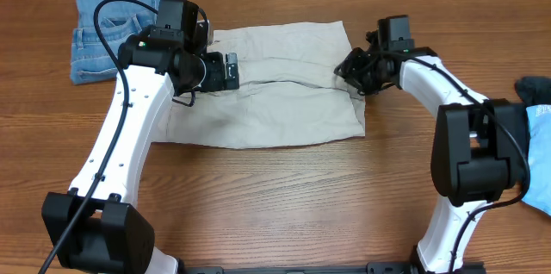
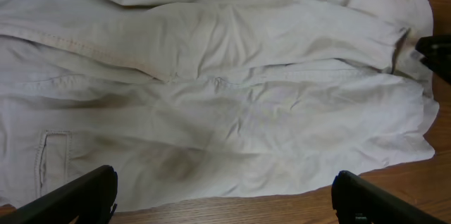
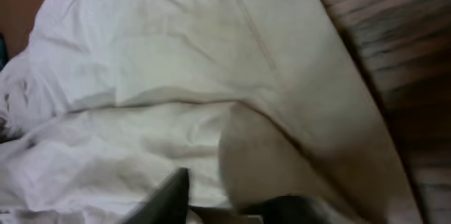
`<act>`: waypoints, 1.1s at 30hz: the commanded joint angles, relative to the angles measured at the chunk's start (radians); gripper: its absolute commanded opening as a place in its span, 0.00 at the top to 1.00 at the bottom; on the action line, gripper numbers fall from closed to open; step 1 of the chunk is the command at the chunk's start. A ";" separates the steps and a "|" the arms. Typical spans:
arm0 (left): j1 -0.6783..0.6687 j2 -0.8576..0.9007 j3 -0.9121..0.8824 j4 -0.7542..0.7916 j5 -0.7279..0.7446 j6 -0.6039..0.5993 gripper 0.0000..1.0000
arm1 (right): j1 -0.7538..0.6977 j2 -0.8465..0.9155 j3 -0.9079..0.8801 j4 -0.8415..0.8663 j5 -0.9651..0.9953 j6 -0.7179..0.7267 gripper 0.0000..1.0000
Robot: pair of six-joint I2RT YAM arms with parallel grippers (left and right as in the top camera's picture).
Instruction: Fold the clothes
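Cream shorts (image 1: 284, 93) are laid flat; soft, light, limp, best pinched at hem corners. Above their left half the left gripper (image 1: 234, 71) is held wide, empty. At their right edge a fold is raised inside the right gripper (image 1: 349, 71); clamping cannot be told. Denim (image 1: 112, 33) is seen beyond their far-left corner.

Robotics lab workbench, wood-grain table (image 1: 284, 196), white left arm (image 1: 120, 136), white right arm (image 1: 435, 76) mounted on it
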 commanded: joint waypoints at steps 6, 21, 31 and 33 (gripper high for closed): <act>0.005 0.007 0.001 -0.002 -0.013 -0.013 0.00 | -0.050 0.006 0.137 0.056 -0.195 0.044 0.96; 0.005 0.007 0.001 0.008 -0.013 -0.013 0.00 | -0.071 0.049 0.226 0.254 0.176 0.242 0.96; 0.005 0.007 0.001 0.002 -0.013 -0.013 0.00 | -0.120 0.079 0.269 0.056 0.311 0.056 0.00; 0.005 0.007 0.001 0.003 -0.013 -0.014 0.00 | -0.137 0.030 0.326 -0.066 0.291 0.019 0.00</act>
